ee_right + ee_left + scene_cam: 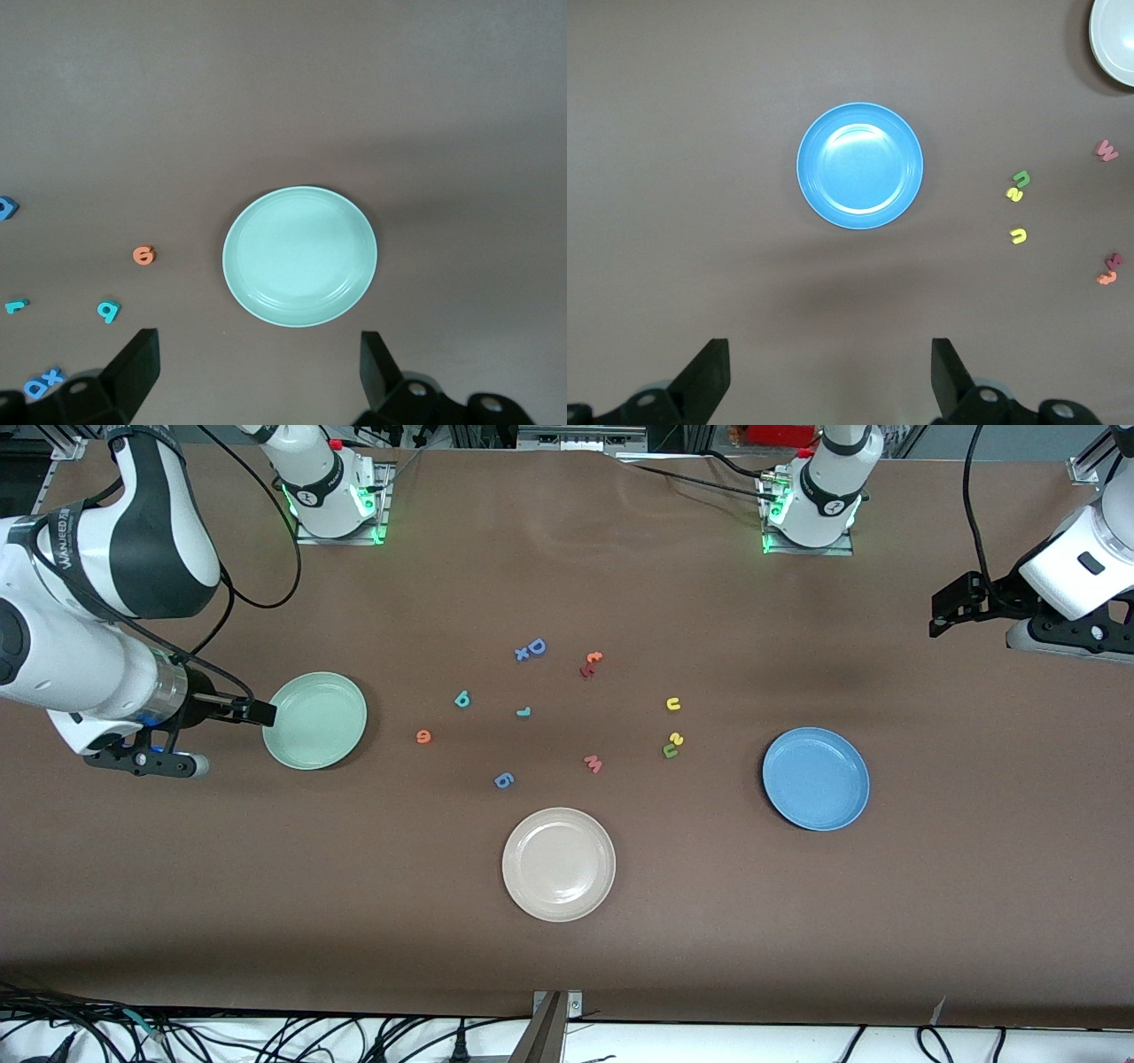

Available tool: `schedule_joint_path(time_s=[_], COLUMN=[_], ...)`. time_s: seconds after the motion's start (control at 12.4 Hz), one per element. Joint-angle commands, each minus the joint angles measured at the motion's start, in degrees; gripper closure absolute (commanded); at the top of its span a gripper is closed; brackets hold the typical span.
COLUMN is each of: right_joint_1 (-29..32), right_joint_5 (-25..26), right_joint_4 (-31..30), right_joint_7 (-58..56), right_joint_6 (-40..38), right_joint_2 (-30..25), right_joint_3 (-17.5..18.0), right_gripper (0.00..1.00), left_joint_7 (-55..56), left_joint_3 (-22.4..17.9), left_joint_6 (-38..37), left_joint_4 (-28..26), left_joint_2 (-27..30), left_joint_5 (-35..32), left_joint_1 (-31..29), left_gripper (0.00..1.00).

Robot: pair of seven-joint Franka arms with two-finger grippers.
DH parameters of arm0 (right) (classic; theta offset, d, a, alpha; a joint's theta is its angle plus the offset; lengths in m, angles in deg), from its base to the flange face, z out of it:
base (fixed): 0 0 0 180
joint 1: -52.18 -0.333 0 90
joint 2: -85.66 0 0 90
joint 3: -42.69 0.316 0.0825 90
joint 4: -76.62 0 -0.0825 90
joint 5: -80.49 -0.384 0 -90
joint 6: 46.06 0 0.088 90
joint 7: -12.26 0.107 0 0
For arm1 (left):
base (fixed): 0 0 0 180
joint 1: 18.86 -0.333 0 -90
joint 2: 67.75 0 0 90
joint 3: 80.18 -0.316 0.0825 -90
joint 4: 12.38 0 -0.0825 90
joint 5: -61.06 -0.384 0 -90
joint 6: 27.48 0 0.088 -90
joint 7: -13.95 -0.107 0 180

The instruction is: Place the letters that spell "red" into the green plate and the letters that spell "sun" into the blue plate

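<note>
The green plate (314,720) (299,257) lies toward the right arm's end, the blue plate (815,778) (859,166) toward the left arm's end; nothing lies in either. Between them are an orange "e" (423,736) (143,255), a teal "d" (462,700) (108,311) and a teal "r" (523,711). Closer to the blue plate are a yellow "u" (673,704) (1019,235), a yellow "s" (677,739) and an olive "n" (670,751). My right gripper (259,713) (258,341) hangs open over the green plate's edge. My left gripper (943,613) (830,354) hangs open over bare table at its end.
A beige plate (558,864) lies nearest the front camera. Other letters lie among the task's own: a blue "D" with an "x" (532,649), a blue "6" (503,780), a pink "w" (593,763) and a red-orange pair (590,664).
</note>
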Motion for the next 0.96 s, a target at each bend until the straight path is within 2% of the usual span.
schedule_joint_path(time_s=[0.0,0.24,0.4,0.64,0.88], right_joint_1=[0.2,-0.4,-0.9,-3.7,-6.1], right_joint_5=[-1.3,-1.1,-1.1,-1.2,-1.5], right_joint_4=[0.0,0.0,0.0,-0.5,-1.1], right_joint_7=[-0.1,-0.2,0.7,4.4,7.5], right_joint_6=[-0.6,-0.8,-1.0,-0.4,2.4], right_joint_2=[-0.1,-0.1,-0.1,0.3,1.6], right_joint_3=[0.0,0.0,0.3,0.4,0.4], right_gripper=[0.0,0.0,0.0,0.01,0.01], left_joint_7=[0.6,0.6,0.7,0.6,4.1], left_joint_3=[0.0,0.3,2.7,3.9,6.8], left_joint_6=[-0.7,-3.0,-5.2,-5.1,-2.6], left_joint_4=[0.5,0.5,0.5,0.4,0.1], left_joint_2=[0.3,-0.7,-2.0,-4.5,-8.6], left_joint_5=[1.1,1.1,1.0,2.1,5.3], left_joint_1=[0.0,0.8,1.6,1.7,2.0], left_gripper=[0.0,0.0,0.0,0.0,0.0])
